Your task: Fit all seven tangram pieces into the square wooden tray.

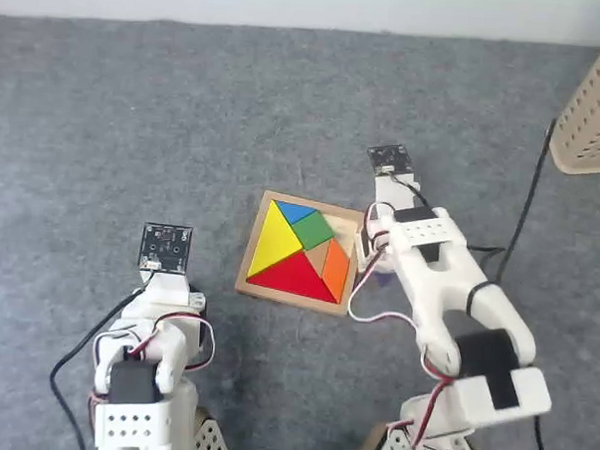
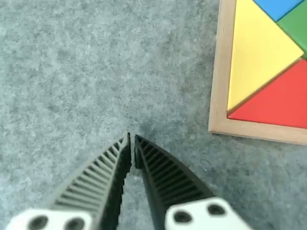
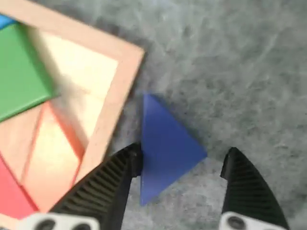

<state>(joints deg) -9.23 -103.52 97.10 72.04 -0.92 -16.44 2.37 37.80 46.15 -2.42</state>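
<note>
Grey, carpet-like covering spread over the tabletop (image 1: 135,128), with a pale slatted basket (image 1: 594,98) at the far edge. The square wooden tray (image 1: 251,245) lay between the two arms, turned slightly askew. Inside it sat a yellow triangle (image 1: 274,239), a red triangle (image 1: 296,275), a light blue triangle (image 1: 294,212), a green square (image 1: 315,229) and an orange piece (image 1: 336,269). A pale patch beside the green square could have been bare tray floor or a wood-coloured piece; the views did not settle it.

A dark blue triangle (image 3: 165,146) lay flat on the tabletop outside the tray, just beside its rim. The right arm (image 1: 446,291) hung over it with its jaws spread wide around the piece: one finger close against the triangle's edge, the other well apart from it.

The left arm (image 1: 150,348) sat off to the tray's other side, its jaws closed on nothing, pointing at bare covering near a tray corner.
</note>
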